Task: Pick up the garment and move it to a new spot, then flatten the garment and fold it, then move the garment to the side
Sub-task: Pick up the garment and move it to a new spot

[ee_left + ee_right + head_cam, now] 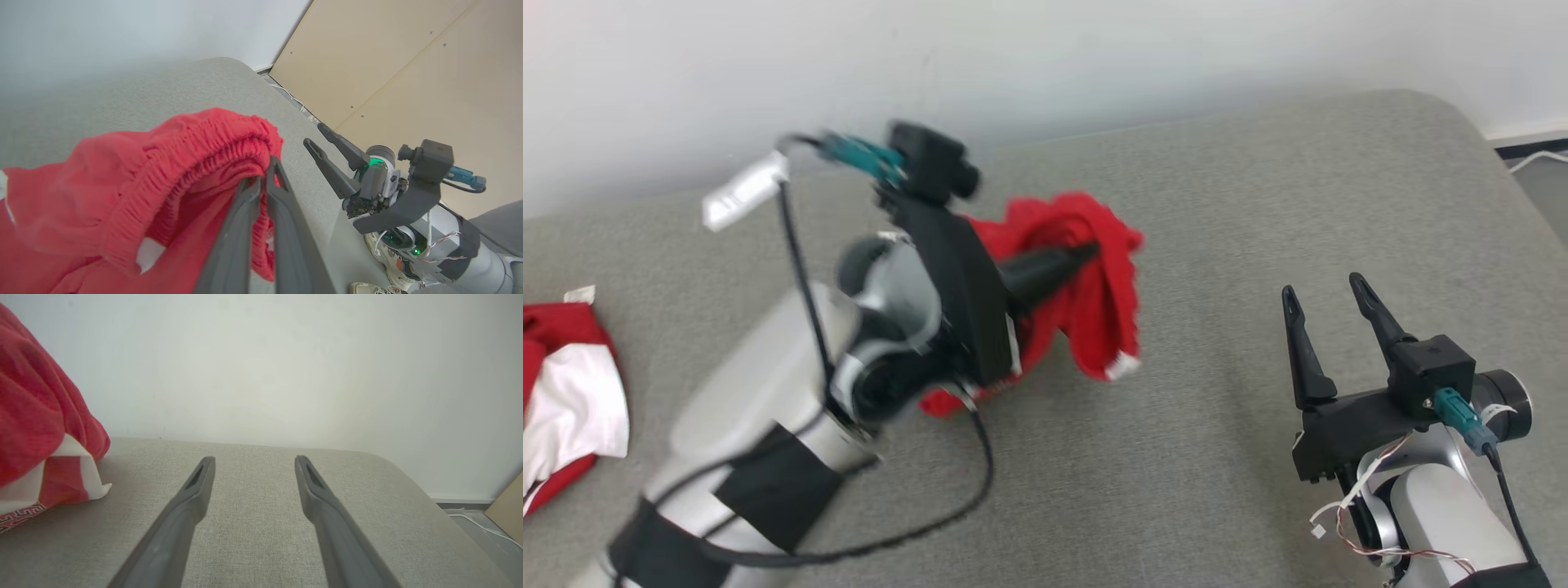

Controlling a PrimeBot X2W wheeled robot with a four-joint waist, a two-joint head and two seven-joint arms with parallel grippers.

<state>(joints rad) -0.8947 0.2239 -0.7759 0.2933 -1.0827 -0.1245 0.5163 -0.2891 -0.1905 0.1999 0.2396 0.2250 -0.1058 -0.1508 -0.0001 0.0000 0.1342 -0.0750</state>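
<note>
The garment [1086, 286] is red with white trim and a ribbed waistband. It hangs bunched over the middle of the grey cushion [1217, 490], its lower end touching the fabric. My left gripper [1082, 255] is shut on its waistband, and in the left wrist view the two fingers pinch the ribbed edge of the garment [171, 179] at my left gripper [263, 171]. My right gripper [1327, 298] stands open at the lower right, apart from the cloth, with nothing between its fingers. In the right wrist view my right gripper [253, 461] points at the wall, with the garment [36, 433] at the left edge.
A second red and white cloth [564, 392] lies at the cushion's left edge. A white wall [1045, 57] runs behind. Past the rounded right end of the cushion there is floor with a white cable [1539, 159], and a tan board [408, 69] leans there.
</note>
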